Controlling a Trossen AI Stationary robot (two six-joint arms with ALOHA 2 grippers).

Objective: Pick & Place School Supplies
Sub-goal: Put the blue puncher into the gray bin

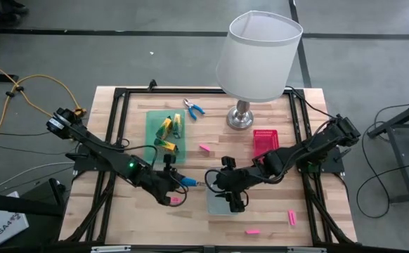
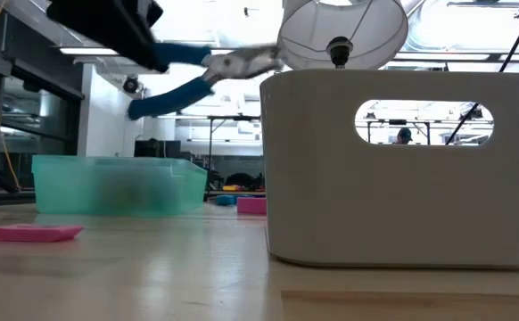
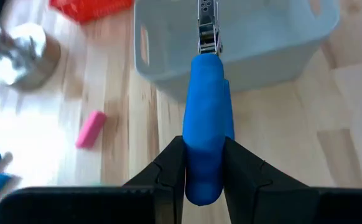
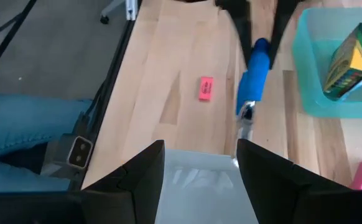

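The worktop point(image 1: 134, 225) is pale butcher-block wood inside a black metal frame point(image 1: 117, 126), standing on a grey concrete floor point(image 1: 120, 56) crossed by dark seams; a yellow cable point(image 1: 39, 84) loops over the floor beside it. Beyond it lies an open hall with long ceiling lights point(image 2: 473, 13) and dim clutter; a person's jeans-clad leg point(image 4: 38, 127) shows at the worktop's edge.

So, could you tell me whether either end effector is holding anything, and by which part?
The left end effector is shut on the blue-handled pliers, gripping the handles, metal nose out. The right end effector is open and holds nothing.
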